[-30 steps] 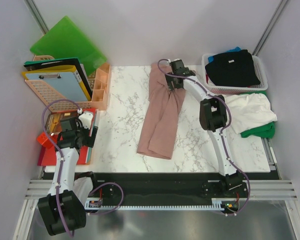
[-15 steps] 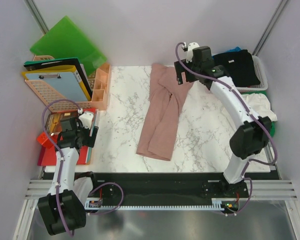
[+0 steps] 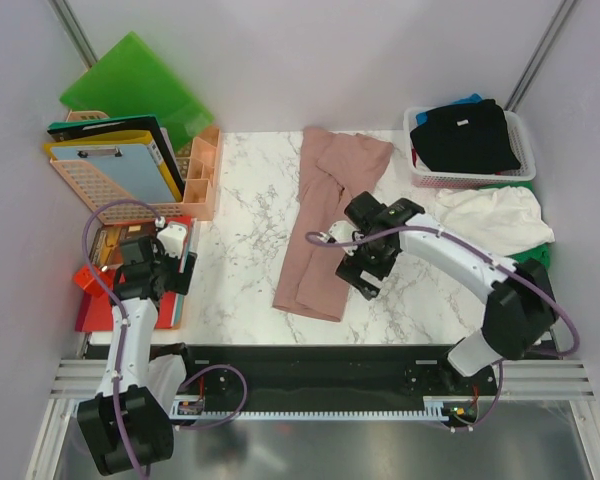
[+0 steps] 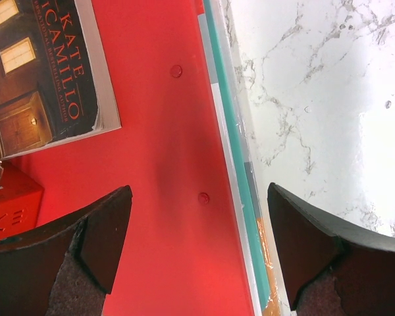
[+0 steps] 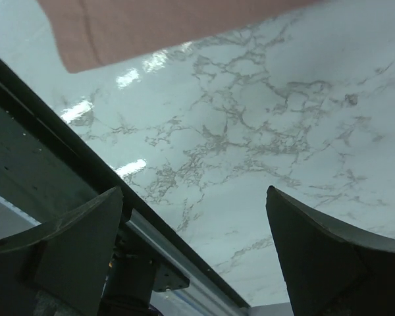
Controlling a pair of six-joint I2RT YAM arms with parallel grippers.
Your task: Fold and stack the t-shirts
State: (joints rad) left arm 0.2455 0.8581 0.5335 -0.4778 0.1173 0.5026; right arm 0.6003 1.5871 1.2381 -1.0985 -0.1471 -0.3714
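Note:
A dusty pink t-shirt (image 3: 325, 225), folded into a long strip, lies down the middle of the marble table (image 3: 240, 250). My right gripper (image 3: 358, 278) hovers open just right of the shirt's near end, with nothing between its fingers. In the right wrist view the gripper (image 5: 194, 257) is over bare marble near the table's front edge, and the pink t-shirt (image 5: 158, 26) shows at the top. A black t-shirt (image 3: 470, 135) fills the white basket (image 3: 525, 165), and a blue one (image 3: 467, 100) peeks out behind it. White (image 3: 495, 215) and green (image 3: 520, 262) t-shirts lie right of the table. My left gripper (image 3: 172, 268) stands open over a red folder (image 4: 164, 131).
At the left are a peach organiser (image 3: 195, 175) with clipboards, a green folder (image 3: 135, 85) leaning on the wall, and a book (image 4: 39, 72) and a red box (image 4: 10, 204) on the red folder. The black base rail (image 3: 310, 355) runs along the table's near edge.
My right arm has swung from the far end of the pink t-shirt back to its near right side, still open. The left arm has not moved.

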